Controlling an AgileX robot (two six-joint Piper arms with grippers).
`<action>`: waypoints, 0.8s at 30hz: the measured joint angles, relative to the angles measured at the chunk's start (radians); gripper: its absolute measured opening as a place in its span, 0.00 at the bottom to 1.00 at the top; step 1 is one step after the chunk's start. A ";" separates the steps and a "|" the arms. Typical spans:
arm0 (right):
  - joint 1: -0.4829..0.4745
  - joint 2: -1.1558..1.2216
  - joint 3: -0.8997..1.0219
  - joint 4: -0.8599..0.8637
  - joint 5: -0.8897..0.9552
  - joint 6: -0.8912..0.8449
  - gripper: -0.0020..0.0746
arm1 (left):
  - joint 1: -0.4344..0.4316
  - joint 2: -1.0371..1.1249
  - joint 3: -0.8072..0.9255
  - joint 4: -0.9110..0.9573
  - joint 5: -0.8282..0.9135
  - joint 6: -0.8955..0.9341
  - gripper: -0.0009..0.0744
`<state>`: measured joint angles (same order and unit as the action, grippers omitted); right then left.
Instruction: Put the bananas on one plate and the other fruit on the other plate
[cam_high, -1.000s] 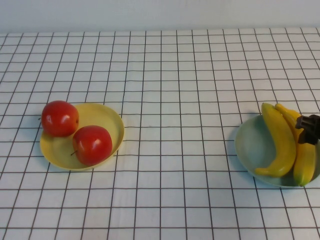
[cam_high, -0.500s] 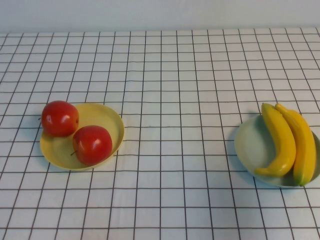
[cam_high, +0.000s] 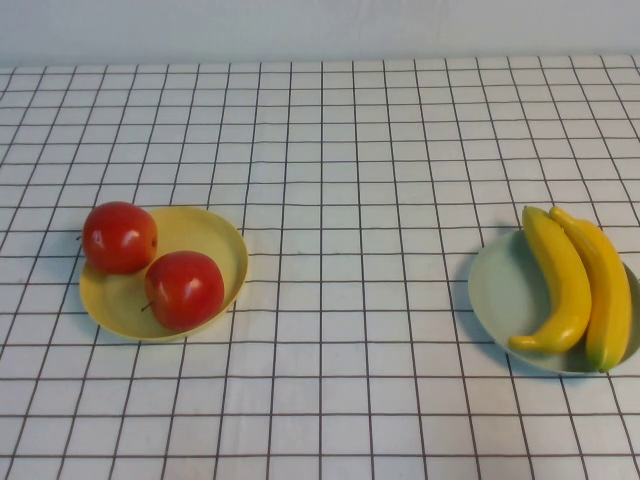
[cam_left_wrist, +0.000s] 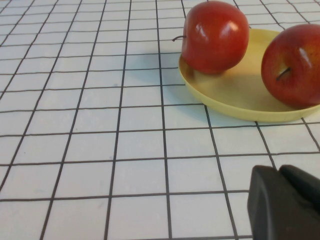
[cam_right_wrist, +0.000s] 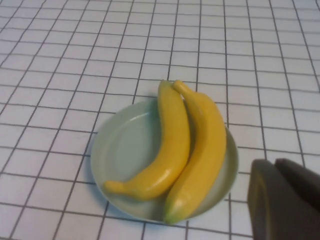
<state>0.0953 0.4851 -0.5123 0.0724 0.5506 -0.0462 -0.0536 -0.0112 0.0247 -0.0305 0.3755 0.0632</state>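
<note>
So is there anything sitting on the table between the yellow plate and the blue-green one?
No. In the high view only bare checked tablecloth lies between the yellow plate and the blue-green plate. Neither gripper shows there; each shows only in its own wrist view.

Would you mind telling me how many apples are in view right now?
2. One apple rests on the far-left rim of the yellow plate; the other apple sits on the plate's near side. Nothing seems hidden.

I see two shiny red apples (cam_high: 150, 265) on the round yellow plate (cam_high: 215, 240) at left, two curved yellow bananas (cam_high: 578, 285) touching on the pale blue-green plate (cam_high: 500, 295) at right, white checked tablecloth (cam_high: 340, 150) beneath.
</note>
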 joint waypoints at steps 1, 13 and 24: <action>0.000 -0.032 0.017 0.005 0.000 -0.034 0.01 | 0.000 0.000 0.000 0.000 0.000 0.000 0.01; 0.000 -0.336 0.432 0.053 -0.395 -0.160 0.01 | 0.000 0.000 0.000 0.000 0.000 0.000 0.01; 0.000 -0.439 0.537 -0.015 -0.341 0.021 0.01 | 0.000 0.000 0.000 0.000 0.000 0.000 0.01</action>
<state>0.0953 0.0461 0.0244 0.0577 0.2097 -0.0252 -0.0536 -0.0112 0.0247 -0.0305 0.3755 0.0632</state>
